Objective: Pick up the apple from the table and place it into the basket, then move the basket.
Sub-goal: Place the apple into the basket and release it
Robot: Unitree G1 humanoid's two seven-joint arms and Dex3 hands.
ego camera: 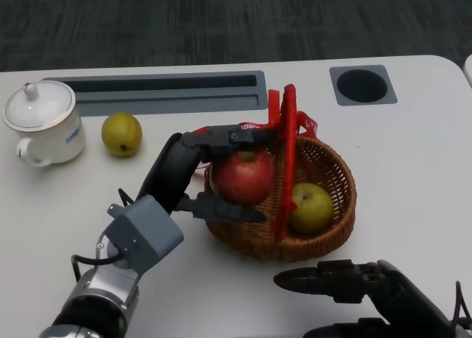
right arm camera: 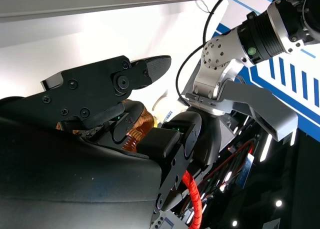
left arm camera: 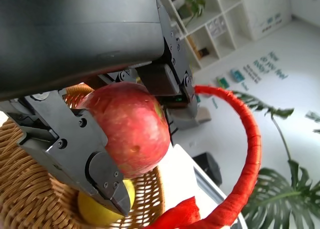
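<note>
My right hand (ego camera: 346,283) hovers nearest, empty above the table (ego camera: 413,168), fingers loosely apart, just in front of the basket (ego camera: 335,205). My left hand (ego camera: 195,176) grips the apple (ego camera: 243,177) over the basket's left rim, beside a green fruit (ego camera: 310,207) inside. Farther left sit another fruit (ego camera: 122,133) and a cup (ego camera: 44,124).

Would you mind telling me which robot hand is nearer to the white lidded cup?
Left. The left robot hand holds the red apple over the basket, nearer the cup; the right robot hand sits below the basket.
</note>
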